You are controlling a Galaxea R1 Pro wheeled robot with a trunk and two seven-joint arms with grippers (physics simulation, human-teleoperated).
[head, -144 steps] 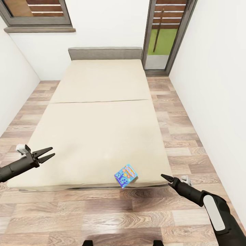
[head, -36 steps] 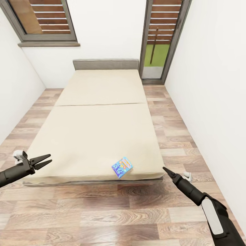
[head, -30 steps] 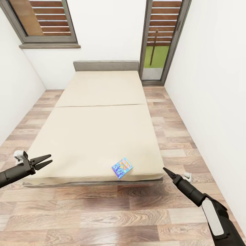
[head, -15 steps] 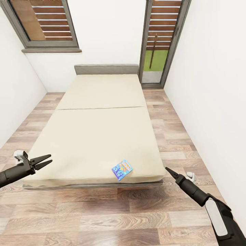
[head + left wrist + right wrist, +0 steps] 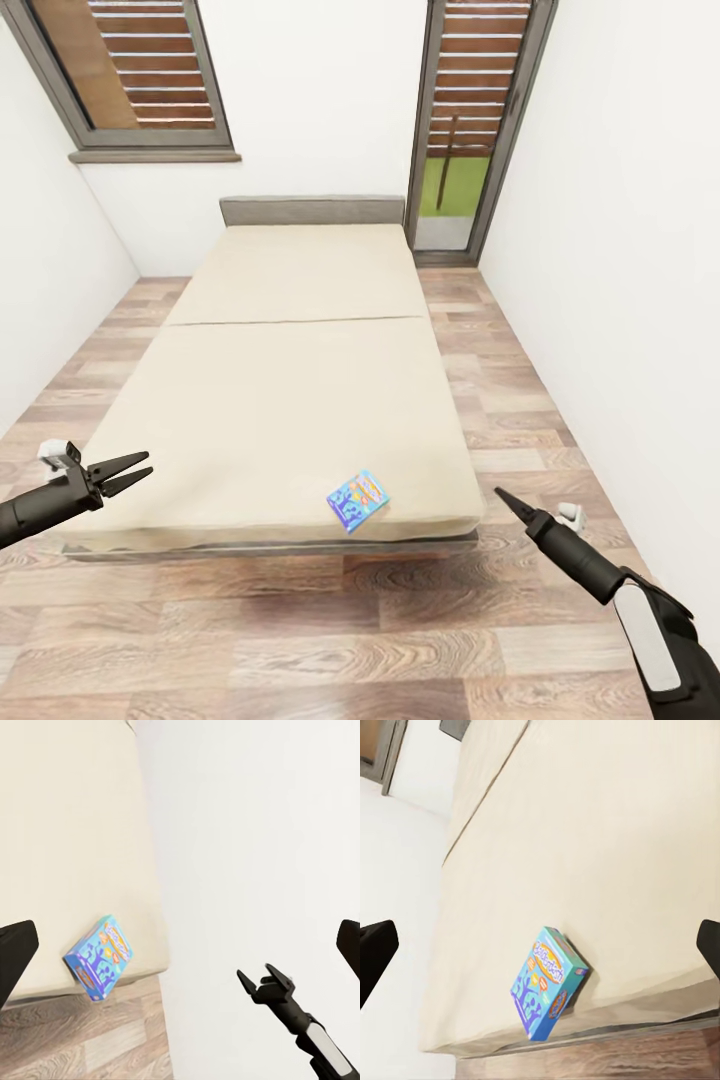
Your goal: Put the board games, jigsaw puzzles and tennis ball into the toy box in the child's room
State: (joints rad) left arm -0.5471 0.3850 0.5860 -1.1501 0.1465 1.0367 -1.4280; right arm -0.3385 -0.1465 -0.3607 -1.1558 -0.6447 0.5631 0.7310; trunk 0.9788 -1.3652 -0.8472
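A blue board game box (image 5: 358, 499) with bright print lies flat on the beige bed (image 5: 290, 400), close to the mattress's near edge and towards its right corner. The same box (image 5: 97, 958) shows by the mattress edge in the left wrist view, and again in the right wrist view as a box (image 5: 547, 982) above the bed frame. My left gripper (image 5: 130, 470) hovers open over the bed's near left corner, far from the box. My right gripper (image 5: 505, 500) hangs over the floor just off the near right corner, open with nothing in it, as the left wrist view shows (image 5: 265, 979).
White walls close in on both sides of the bed. A shuttered window (image 5: 140, 70) sits in the far wall at left and a glass door (image 5: 460, 130) at right. Wood floor (image 5: 300, 630) runs along the bed's foot and in strips on both sides.
The whole picture has shifted: the camera has drawn back and the bed looks a little farther off. The box lies where it was on the mattress. Both grippers stay open.
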